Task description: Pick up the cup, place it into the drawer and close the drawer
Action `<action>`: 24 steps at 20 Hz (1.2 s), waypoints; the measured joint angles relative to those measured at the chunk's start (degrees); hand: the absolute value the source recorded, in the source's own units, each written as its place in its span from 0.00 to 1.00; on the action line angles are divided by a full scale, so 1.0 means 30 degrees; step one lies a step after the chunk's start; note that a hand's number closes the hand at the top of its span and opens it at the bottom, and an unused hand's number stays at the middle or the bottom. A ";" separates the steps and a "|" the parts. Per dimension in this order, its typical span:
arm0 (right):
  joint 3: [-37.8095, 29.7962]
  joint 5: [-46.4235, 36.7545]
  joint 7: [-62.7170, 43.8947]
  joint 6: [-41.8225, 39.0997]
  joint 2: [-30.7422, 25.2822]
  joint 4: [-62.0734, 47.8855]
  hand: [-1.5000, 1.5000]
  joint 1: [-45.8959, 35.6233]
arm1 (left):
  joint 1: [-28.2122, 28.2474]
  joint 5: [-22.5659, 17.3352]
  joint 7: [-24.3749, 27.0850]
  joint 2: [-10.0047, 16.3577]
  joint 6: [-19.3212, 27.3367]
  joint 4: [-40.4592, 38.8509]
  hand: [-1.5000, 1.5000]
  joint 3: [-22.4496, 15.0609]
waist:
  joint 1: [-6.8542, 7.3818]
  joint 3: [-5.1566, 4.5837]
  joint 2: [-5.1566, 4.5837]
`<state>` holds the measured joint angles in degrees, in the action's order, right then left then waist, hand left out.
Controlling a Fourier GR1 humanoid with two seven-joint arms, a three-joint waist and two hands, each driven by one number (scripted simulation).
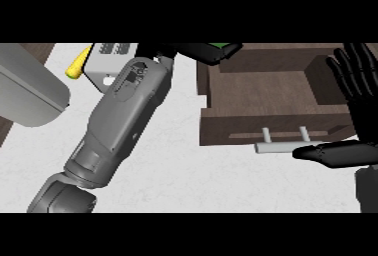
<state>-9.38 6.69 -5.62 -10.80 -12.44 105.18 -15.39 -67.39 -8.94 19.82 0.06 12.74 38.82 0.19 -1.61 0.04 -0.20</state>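
**While left robot hand clamps the cup, drawer stands open**

Where the left forearm [122, 120] ends, near top centre, the left robot hand [193, 51] is curled round the cup [221, 46]. Only a green sliver of the cup shows, poking out past the black fingers on the right side; the rest is hidden by the hand. Hand & cup sit right at the drawer's [273, 122] back-left corner, at its rim. Can't tell whether the cup is over the inside or just outside it.

Drawer is dark wood, pulled out, w/ bare boards showing inside. Its pale bar handle [284, 146] faces the near side.

The right robot hand [353, 85] is at the right edge, fingers straight & spread, pointing up, thumb sticking out left. It overlaps the drawer's right side, w/ the thumb tip just beside the handle's right end.

Left of the forearm on the white counter [184, 170]: a light grey box [109, 62] w/ slots on top, a yellow thing [75, 68] touching its left side, & a big grey rounded object [29, 87] at the far left. The forearm lies diagonally across the counter, covering part of the box.
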 measured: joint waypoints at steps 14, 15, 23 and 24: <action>0.0220 0.0344 0.0580 -0.0641 -0.0147 -0.1242 0.00 -0.1571 | -0.3351 -0.1714 -0.2287 -0.0016 0.1191 -0.6871 1.00 -0.3919 | -0.1757 0.0030 -0.0500; 0.0359 0.0298 0.0581 -0.0648 -0.0095 -0.1295 0.00 -0.1765 | -0.3226 -0.1821 -0.2324 -0.0016 0.1067 -0.7063 1.00 -0.4253 | -0.1967 0.0032 -0.0557; 0.1137 0.0631 0.0566 -0.1214 0.0192 -0.1401 0.00 -0.2429 | -0.2285 -0.2983 -0.1847 -0.0017 0.0697 -0.7220 0.00 -0.5996 | -0.3113 0.0019 -0.0810; 0.1225 0.0861 0.0466 -0.1345 0.0252 -0.1374 0.00 -0.2601 | -0.2123 -0.3248 -0.1592 -0.0019 0.0679 -0.7159 0.00 -0.5984 | -0.3163 0.0016 -0.0839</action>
<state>-5.70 9.27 -4.22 -14.83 -11.69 101.06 -23.20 -73.76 -18.69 15.04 0.00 14.78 17.34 -17.77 -11.10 0.09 -2.71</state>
